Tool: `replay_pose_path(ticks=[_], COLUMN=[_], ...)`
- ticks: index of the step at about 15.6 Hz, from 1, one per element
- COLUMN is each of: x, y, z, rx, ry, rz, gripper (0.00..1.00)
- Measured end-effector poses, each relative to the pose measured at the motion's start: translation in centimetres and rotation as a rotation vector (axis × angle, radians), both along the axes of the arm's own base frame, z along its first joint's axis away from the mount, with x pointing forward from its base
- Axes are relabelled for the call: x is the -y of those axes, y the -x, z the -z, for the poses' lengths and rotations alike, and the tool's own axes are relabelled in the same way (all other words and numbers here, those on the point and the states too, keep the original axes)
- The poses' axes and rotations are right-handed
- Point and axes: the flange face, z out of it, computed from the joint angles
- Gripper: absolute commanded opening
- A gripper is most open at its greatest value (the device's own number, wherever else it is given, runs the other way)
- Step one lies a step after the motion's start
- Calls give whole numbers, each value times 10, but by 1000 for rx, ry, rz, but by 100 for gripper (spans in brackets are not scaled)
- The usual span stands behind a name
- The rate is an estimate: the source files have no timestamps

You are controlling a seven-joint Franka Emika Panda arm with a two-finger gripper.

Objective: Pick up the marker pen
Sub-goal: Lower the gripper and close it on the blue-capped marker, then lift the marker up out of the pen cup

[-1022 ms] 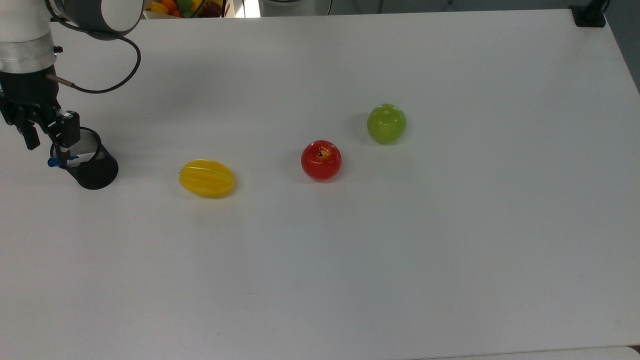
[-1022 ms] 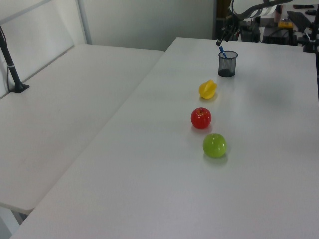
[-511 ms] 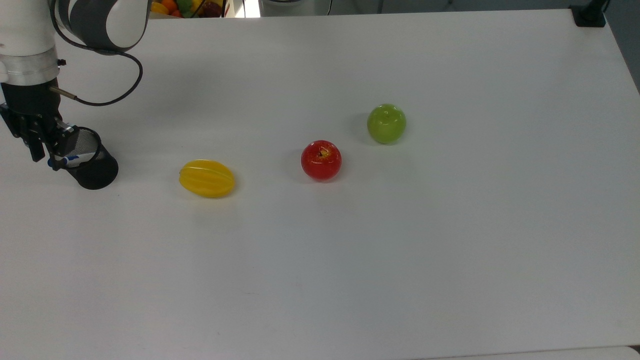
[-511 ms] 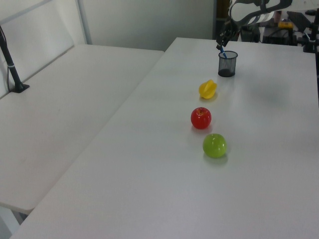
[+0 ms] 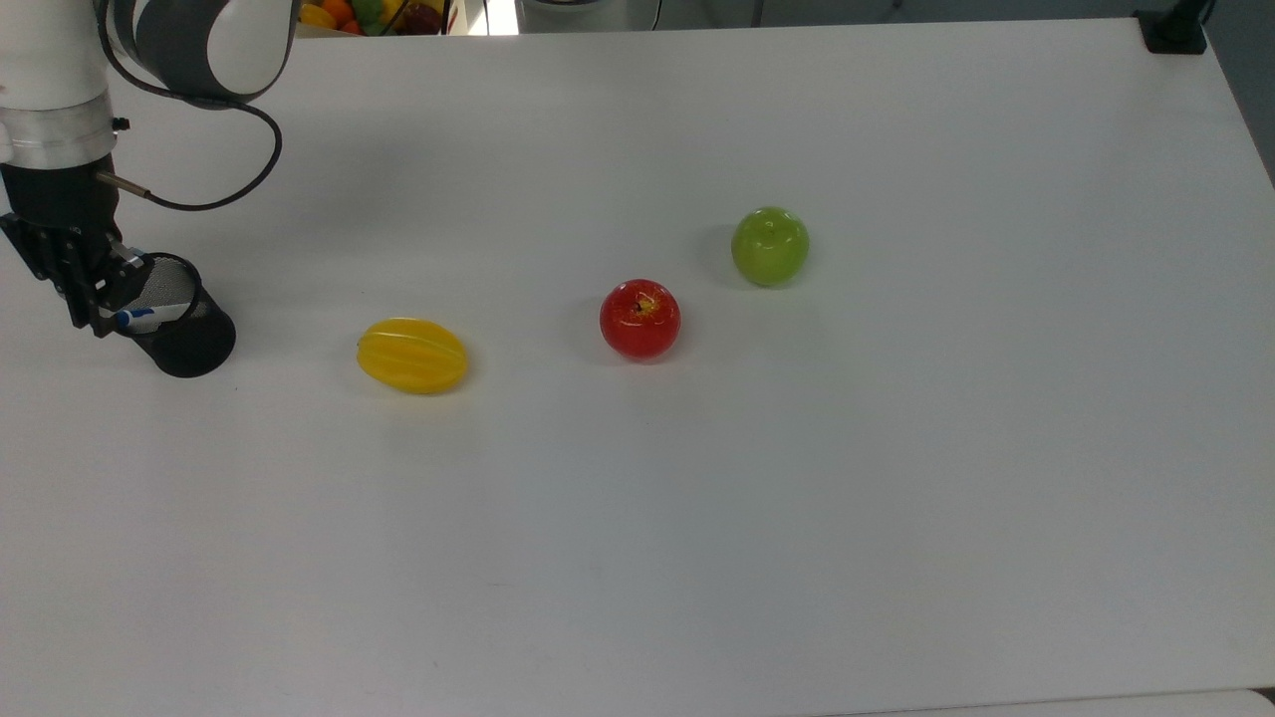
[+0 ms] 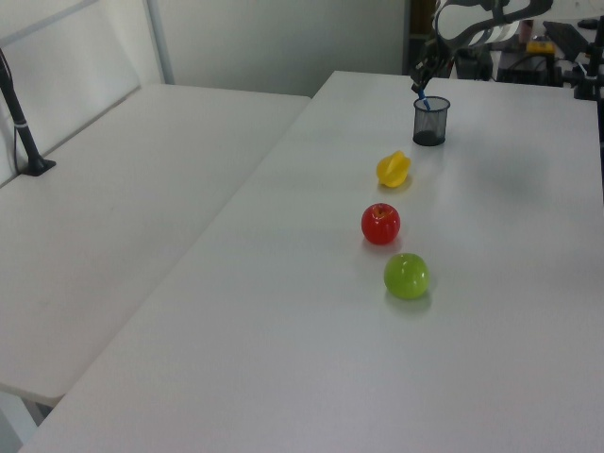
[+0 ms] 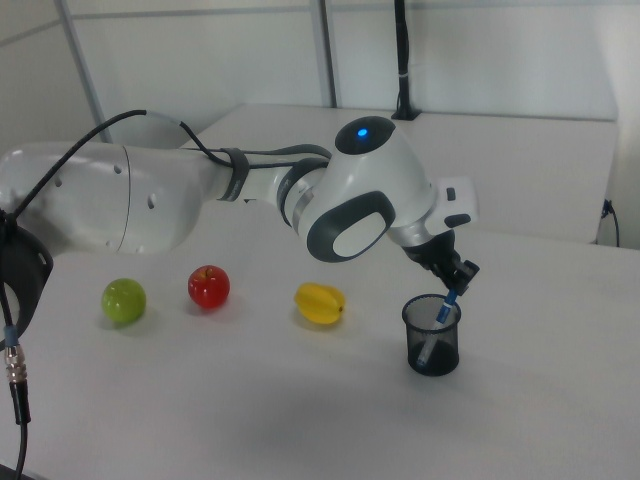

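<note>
1. One white arm [image 7: 200, 195] stretches across the table [image 5: 697, 498] from the right view's left, its big rounded wrist joint tipped downward over a black mesh pen cup [image 7: 432, 334].
2. From that joint the black gripper [image 7: 452, 283] slants down to the cup's rim, and in the top view it stands at the top view's far left, tilted toward the cup [image 5: 179, 319].
3. Its fingers [image 5: 98, 296] sit closed together on the blue upper end of the marker pen [image 7: 440, 318], as far as the right view lets me judge.
4. The marker pen [image 5: 139, 317] stands tilted inside the cup, its white barrel showing through the mesh and its lower end down near the cup's bottom.
5. A black cable [image 5: 214, 169] loops from the gripper's wrist up to the arm.
6. Three fruits lie in a loose line well apart from the cup: a yellow starfruit [image 5: 412, 355] nearest, a red apple [image 5: 639, 319] next, a green apple [image 5: 770, 246] farthest.
7. In the left view the cup [image 6: 430, 120] stands at the table's far end, with the gripper [image 6: 421, 77] just above its rim.
</note>
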Motion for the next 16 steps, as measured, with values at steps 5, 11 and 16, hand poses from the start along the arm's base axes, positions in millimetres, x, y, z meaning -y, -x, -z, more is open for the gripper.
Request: replay_pose_path(ticks=[5,11,16], x=[0,0,-1], y=[0,-1,12], z=[0,-31,-106], rx=[1,69,178], ry=[0,-8,3], rz=[0,11,11], gripper=[11,10,10])
